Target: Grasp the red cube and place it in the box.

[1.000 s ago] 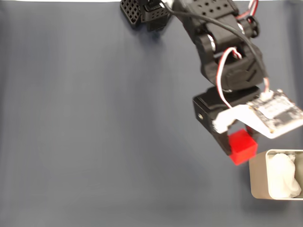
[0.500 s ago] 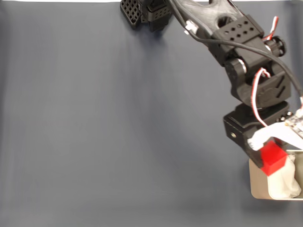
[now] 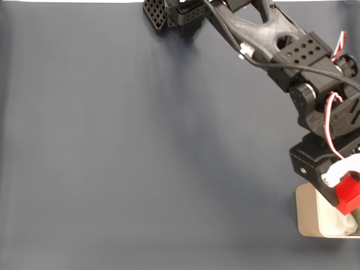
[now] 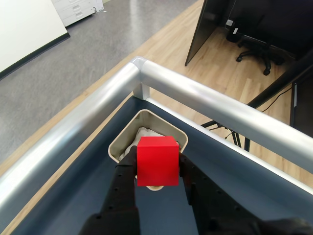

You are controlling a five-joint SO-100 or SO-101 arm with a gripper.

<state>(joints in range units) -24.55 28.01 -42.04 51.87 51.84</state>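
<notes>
Between the black jaws, clamped on both sides, sits the matte red cube [image 4: 157,160] above the rounded, white-padded box [image 4: 123,140].

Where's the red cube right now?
Fixed view: the red cube is at the far right edge, held in the gripper over the box. Wrist view: centred between the fingers, box behind.

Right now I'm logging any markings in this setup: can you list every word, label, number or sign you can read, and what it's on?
None can be read.
The red cube, held in the gripper above the box: plain faces, no print.
The box: no label visible.
The arm: no legible marking.
</notes>
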